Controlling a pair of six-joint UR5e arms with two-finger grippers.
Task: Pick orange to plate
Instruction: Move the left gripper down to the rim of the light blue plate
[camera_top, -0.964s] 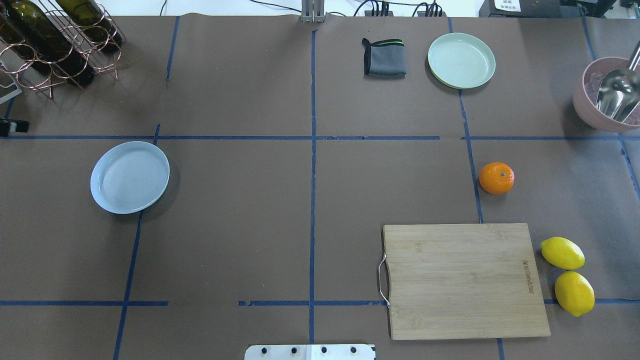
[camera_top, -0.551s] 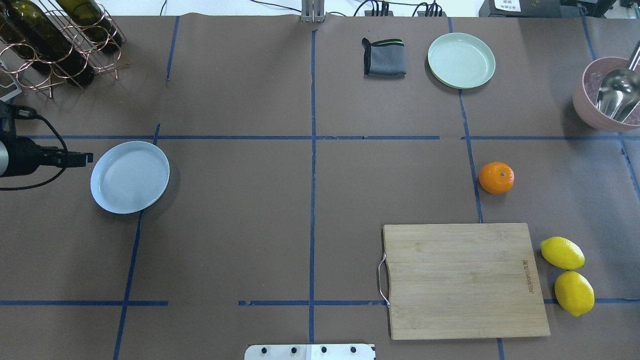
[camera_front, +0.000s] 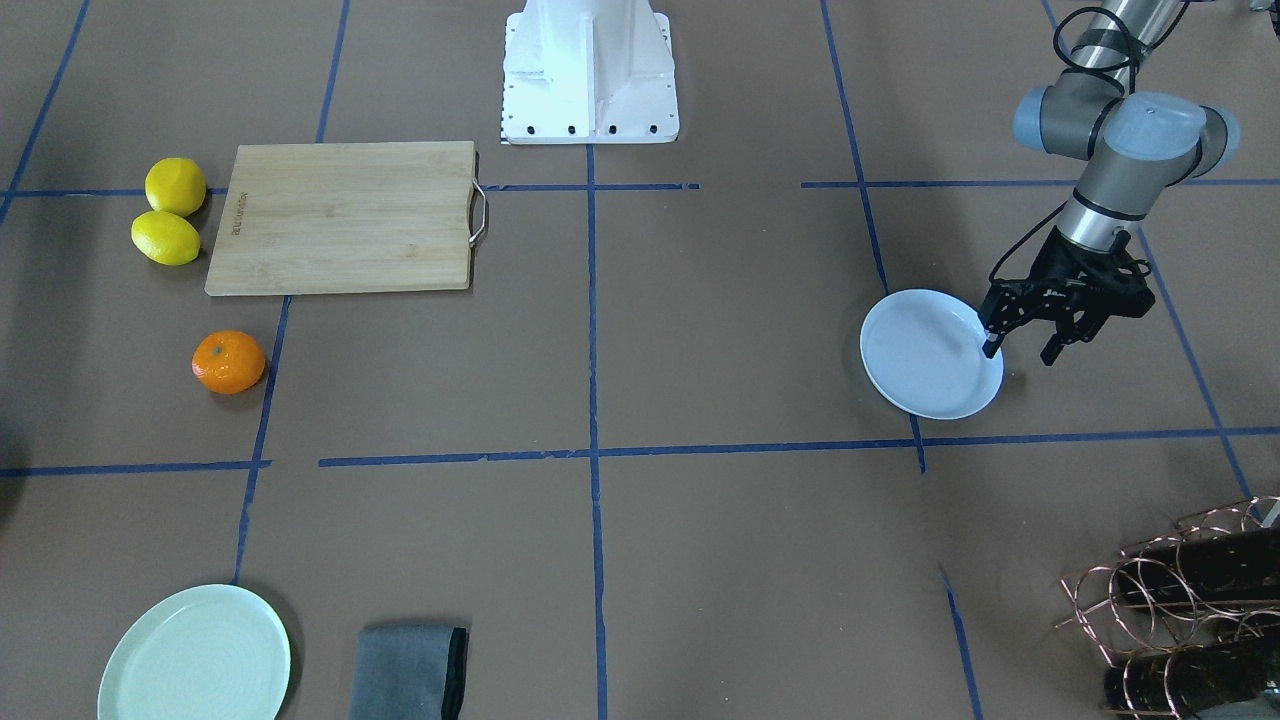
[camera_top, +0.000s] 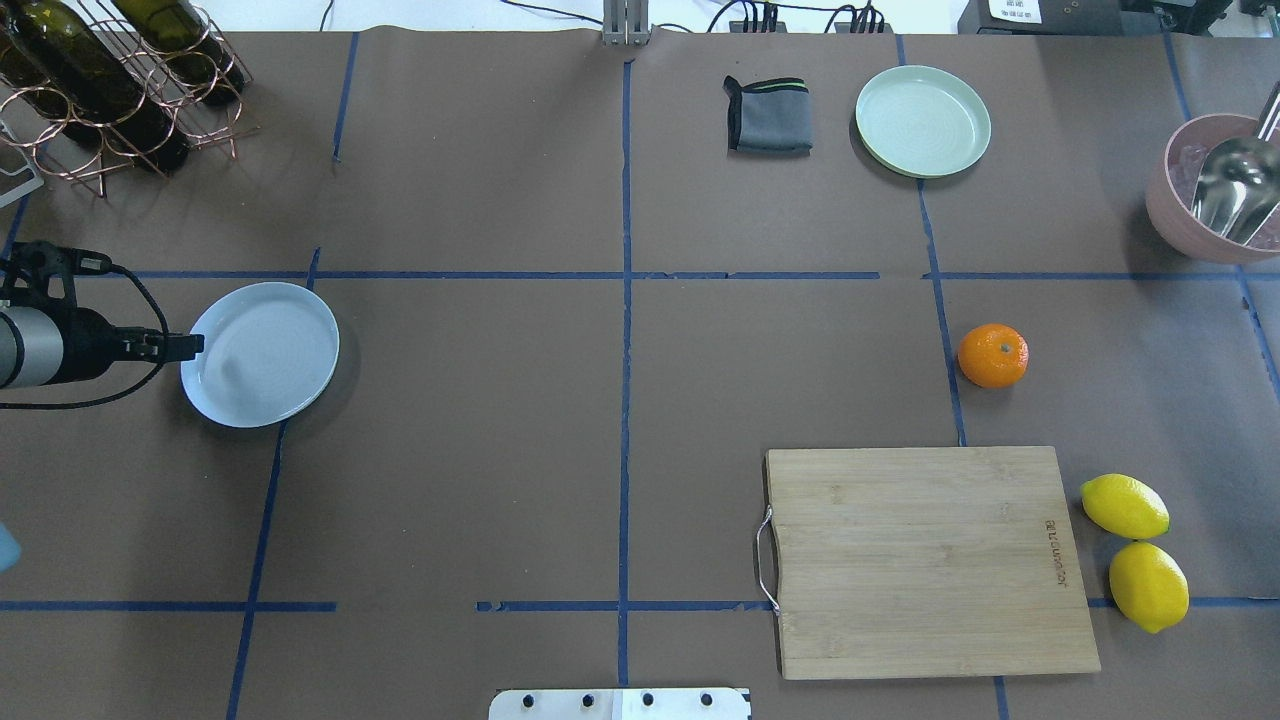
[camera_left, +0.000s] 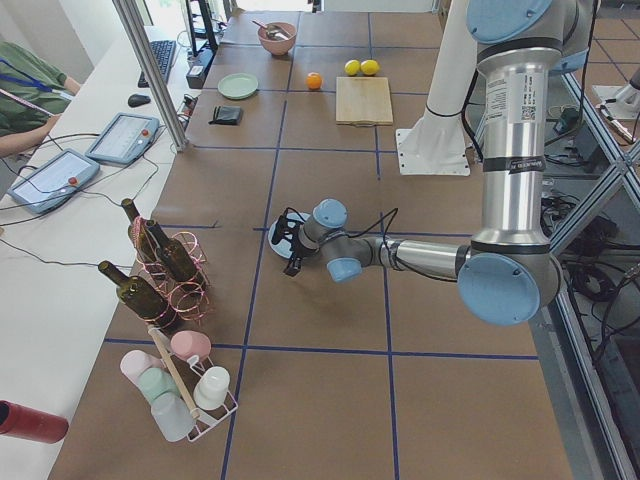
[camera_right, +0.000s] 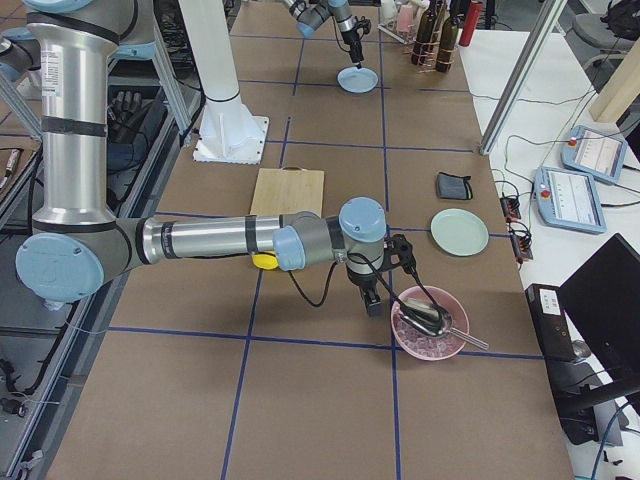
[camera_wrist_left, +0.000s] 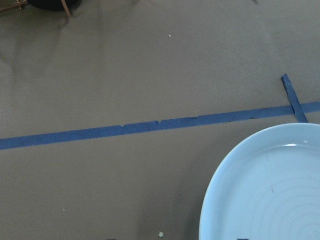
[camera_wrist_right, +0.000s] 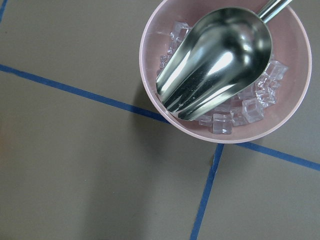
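Note:
The orange (camera_top: 992, 356) sits on the brown table on the right half, just beyond the cutting board; it also shows in the front view as the orange (camera_front: 229, 362). The bluish-white plate (camera_top: 260, 355) lies empty on the left half. My left gripper (camera_front: 1019, 350) hangs open at the plate's (camera_front: 925, 355) outer edge, one finger (camera_front: 990, 345) over the rim and the other outside it, holding nothing. The left wrist view shows part of the plate (camera_wrist_left: 270, 190). My right gripper (camera_right: 372, 300) hovers beside the pink bowl, far from the orange; it is open and holds nothing.
A wooden cutting board (camera_top: 930, 560) and two lemons (camera_top: 1135, 545) lie at the near right. A pink bowl (camera_top: 1172, 215) with ice and a metal scoop stands far right. A mint plate (camera_top: 922, 120) and grey cloth (camera_top: 768, 115) lie at the back, a wine rack (camera_top: 110, 80) back left.
The left arm came in from the left edge and moved right and slightly nearer, so its gripper now reaches the plate's rim. The orange and plate have not moved.

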